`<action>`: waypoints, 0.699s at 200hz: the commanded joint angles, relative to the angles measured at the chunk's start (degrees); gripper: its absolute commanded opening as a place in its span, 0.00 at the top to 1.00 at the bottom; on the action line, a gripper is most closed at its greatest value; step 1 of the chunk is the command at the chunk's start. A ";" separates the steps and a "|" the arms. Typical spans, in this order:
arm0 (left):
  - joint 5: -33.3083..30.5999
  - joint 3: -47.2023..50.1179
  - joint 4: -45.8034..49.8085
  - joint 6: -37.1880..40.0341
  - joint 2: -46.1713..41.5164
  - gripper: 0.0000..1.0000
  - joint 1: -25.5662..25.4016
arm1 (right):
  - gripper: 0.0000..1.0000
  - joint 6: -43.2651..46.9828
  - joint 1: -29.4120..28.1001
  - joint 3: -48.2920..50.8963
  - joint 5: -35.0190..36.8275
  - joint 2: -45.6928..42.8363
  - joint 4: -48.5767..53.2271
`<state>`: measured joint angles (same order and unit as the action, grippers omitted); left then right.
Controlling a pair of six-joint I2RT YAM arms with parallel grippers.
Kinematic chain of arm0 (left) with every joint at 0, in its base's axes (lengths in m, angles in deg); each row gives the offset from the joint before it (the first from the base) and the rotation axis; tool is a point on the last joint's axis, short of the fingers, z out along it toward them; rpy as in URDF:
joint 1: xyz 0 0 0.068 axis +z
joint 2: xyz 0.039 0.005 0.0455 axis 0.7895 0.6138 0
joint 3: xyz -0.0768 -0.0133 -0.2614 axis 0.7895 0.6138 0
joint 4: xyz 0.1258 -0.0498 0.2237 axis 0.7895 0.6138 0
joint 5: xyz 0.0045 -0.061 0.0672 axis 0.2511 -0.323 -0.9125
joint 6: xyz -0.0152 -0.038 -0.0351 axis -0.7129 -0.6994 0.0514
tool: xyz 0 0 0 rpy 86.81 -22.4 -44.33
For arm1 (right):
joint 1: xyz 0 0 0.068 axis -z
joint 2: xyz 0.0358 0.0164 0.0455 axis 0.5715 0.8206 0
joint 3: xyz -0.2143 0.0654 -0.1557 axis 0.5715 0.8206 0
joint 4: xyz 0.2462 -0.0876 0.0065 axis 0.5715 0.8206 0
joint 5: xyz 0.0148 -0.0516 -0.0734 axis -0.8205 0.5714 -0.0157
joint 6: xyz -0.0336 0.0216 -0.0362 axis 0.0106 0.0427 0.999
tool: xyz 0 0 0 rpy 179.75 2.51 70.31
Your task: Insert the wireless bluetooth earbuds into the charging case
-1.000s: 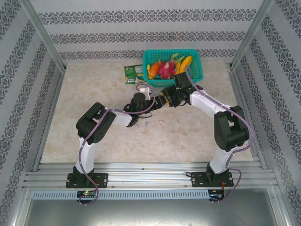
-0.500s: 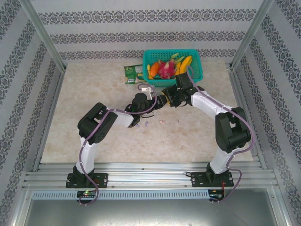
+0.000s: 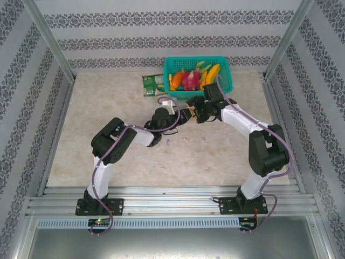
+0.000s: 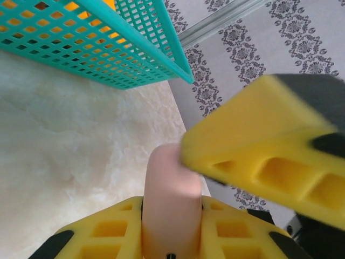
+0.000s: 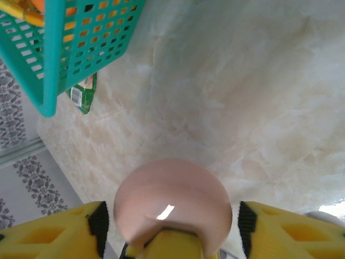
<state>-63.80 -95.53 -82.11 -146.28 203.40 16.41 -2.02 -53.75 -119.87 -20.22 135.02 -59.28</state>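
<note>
gripping the pale pink charging case (image 4: 168, 178) edge-on, the left hand (image 4: 171, 232) sits just in front of the teal basket (image 3: 197, 58), near its left front corner. its yellow fingers are pinched narrow on the two flat faces of the case. to the left of the basket a green packet (image 3: 152, 83) lies flat on the table (image 3: 108, 108).

right of the left hand, in front of the basket's middle, the right hand (image 5: 172, 237) faces the same case. its fingers stand wide, with a thin gap on each side of the round disc, so it holds nothing. in the left wrist view one right finger (image 4: 259, 156) sits close by the case's rim; whether it touches i cannot tell.

farther out in front of the basket, the tiny earbuds (image 3: 186, 140) lie on the table in a loose row, well apart from the case and from both hands. the leftmost looks lavender; the others are too small to tell apart.
</note>
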 commanded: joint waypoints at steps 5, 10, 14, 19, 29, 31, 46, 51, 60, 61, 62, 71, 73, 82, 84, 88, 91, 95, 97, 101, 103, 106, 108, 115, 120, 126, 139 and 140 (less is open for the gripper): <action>-0.44 0.87 -3.90 -1.61 -0.24 0.89 0.09 | 0.27 0.39 1.99 -0.22 -1.25 -3.66 0.91; -0.03 1.16 -3.77 -1.67 -0.42 0.89 0.12 | 0.26 0.56 2.59 -0.11 -1.35 -4.10 0.92; 0.40 1.36 -3.55 -1.68 -0.65 0.89 0.27 | 0.26 0.97 3.03 -0.01 -1.45 -4.60 0.92; 1.07 1.55 -3.32 -1.68 -0.93 0.89 0.42 | 0.25 1.42 3.71 0.23 -1.54 -5.23 1.05; 2.42 1.95 -2.31 -1.44 -1.87 0.90 0.80 | 0.25 2.72 5.02 0.81 -1.56 -6.60 1.44; 2.74 2.06 -1.96 -1.38 -2.10 0.90 0.87 | 0.25 3.07 5.30 1.04 -1.56 -6.89 1.47; 5.87 2.21 0.72 -0.21 -3.82 0.90 1.59 | 0.24 6.94 6.97 2.60 -1.79 -8.78 1.70; 7.40 2.12 1.73 0.17 -4.41 0.90 1.88 | 0.24 8.66 7.47 3.15 -1.82 -9.27 1.78; 10.16 1.78 4.04 1.22 -5.51 0.90 2.43 | 0.24 12.10 8.29 4.56 -1.83 -10.41 1.42; 10.62 1.78 4.33 1.40 -5.61 0.90 2.51 | 0.24 12.48 8.36 4.70 -1.87 -10.62 1.39; 10.93 1.73 4.57 1.48 -5.71 0.90 2.60 | 0.24 12.84 8.40 4.86 -1.84 -10.77 1.24; 14.08 1.10 7.04 2.77 -6.63 0.90 3.20 | 0.23 16.99 8.95 6.90 -1.61 -12.04 -0.07; 14.79 0.92 7.49 3.10 -6.83 0.90 3.34 | 0.23 17.76 9.05 7.31 -1.66 -12.38 -0.45; 17.90 0.28 9.93 4.49 -7.62 0.90 3.98 | 0.22 22.20 9.32 9.52 -2.23 -13.64 -2.96; 18.65 0.14 10.41 4.83 -7.75 0.90 4.10 | 0.22 23.12 9.32 10.10 -2.45 -13.92 -3.57; 19.94 -0.17 11.57 5.53 -8.11 0.90 4.36 | 0.23 24.70 9.32 11.06 -2.67 -14.50 -4.58; 20.87 -0.32 12.36 6.07 -8.43 0.91 4.51 | 0.23 25.87 9.32 11.96 -2.84 -14.96 -5.36; 22.00 -0.50 13.30 6.66 -8.72 0.91 4.71 | 0.23 27.30 9.33 13.23 -3.33 -15.51 -6.72; 22.51 -0.58 13.81 6.91 -8.93 0.91 4.83 | 0.23 27.85 9.32 13.92 -3.58 -15.89 -7.45; 23.73 -0.70 14.61 7.39 -9.31 0.92 5.02 | 0.23 28.78 9.32 15.73 -4.23 -16.66 -8.92; 24.32 -0.76 14.97 7.51 -9.50 0.92 5.11 | 0.23 29.27 9.32 16.53 -4.51 -17.03 -9.56; 25.15 -0.80 15.52 7.95 -9.73 0.92 5.25 | 0.23 29.83 9.36 17.51 -4.78 -17.49 -10.32; 25.67 -0.78 15.79 8.04 -9.88 0.92 5.28 | 0.23 30.08 9.34 17.90 -4.84 -17.72 -10.59; 27.18 -0.78 17.30 8.96 -10.49 0.92 5.41 | 0.23 31.75 9.41 20.42 -5.31 -19.19 -12.45; 28.32 -0.79 18.26 9.59 -11.01 0.92 5.55 | 0.23 32.77 9.41 21.98 -5.73 -20.19 -13.47; 29.31 -0.69 19.41 10.29 -11.51 0.92 5.57 | 0.23 33.86 9.40 23.67 -6.30 -21.29 -14.67; 30.69 -0.70 22.35 12.25 -12.71 0.92 5.66 | 0.23 35.37 9.40 26.64 -7.02 -23.43 -16.64; 30.73 -0.74 22.58 12.40 -12.82 0.92 5.62 | 0.23 35.49 9.40 26.86 -7.06 -23.54 -16.70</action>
<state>-42.88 -94.64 -67.36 -140.35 194.20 21.88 22.50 -43.98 -97.69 -24.11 115.26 -67.98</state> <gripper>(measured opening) 0.215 0.767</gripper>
